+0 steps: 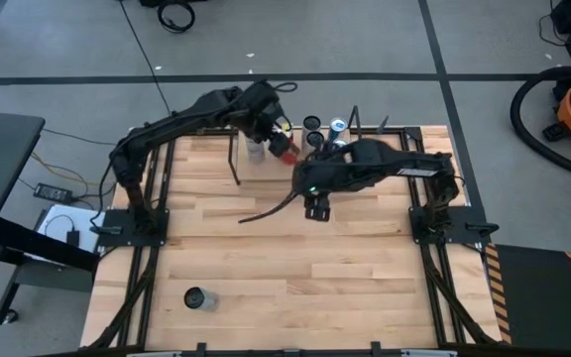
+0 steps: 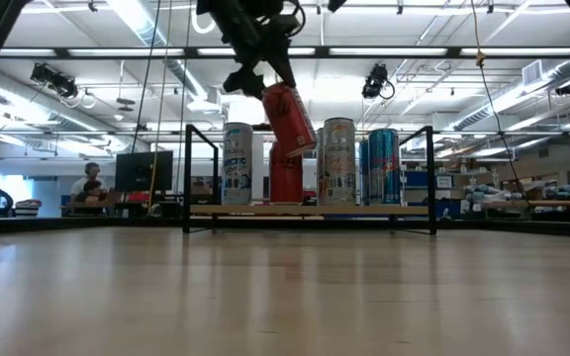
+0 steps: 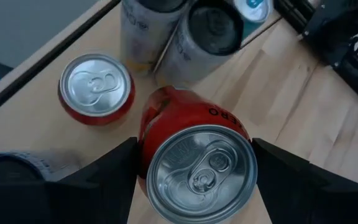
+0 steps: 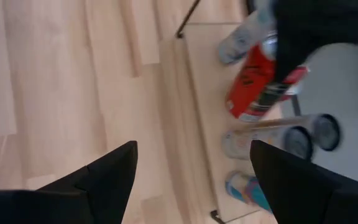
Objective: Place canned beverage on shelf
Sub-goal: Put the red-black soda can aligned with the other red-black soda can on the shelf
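Observation:
My left gripper is shut on a red can and holds it tilted over the shelf at the table's far edge. On the shelf board stand a white can, a second red can, a silver can and blue cans, each on its base. My right gripper hangs open above the bare table, a little nearer than the shelf, with nothing between its fingers. My left gripper pinches the red can's side wall near its top end between its two fingers, one on each side. The fingers slant down from above. The can hangs tilted, its lid toward the wrist and its base lower, clear of the shelf board.
One dark-topped can stands alone near the table's front left. Thin black rod frames close the shelf's ends. The wide wooden tabletop lies between the shelf and the near edge.

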You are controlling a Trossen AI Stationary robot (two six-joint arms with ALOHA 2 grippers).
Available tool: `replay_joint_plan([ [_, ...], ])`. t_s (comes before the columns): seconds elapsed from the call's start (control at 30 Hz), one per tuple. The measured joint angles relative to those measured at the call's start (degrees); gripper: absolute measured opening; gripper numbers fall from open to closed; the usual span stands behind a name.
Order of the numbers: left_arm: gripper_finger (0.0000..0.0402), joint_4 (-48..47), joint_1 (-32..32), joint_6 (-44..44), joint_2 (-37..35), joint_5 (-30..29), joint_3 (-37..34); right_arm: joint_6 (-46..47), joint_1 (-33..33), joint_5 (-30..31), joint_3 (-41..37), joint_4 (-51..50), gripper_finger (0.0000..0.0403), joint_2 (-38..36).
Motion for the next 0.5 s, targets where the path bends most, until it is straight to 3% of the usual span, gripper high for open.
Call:
replay_joint_plan([
  [0.5, 0.0276, -3.89, 0.67, -2.59, 3.36, 0.27, 0.47, 1.3, -5.33, 1.24, 0.0, 0.0, 0.032, -9.75],
])
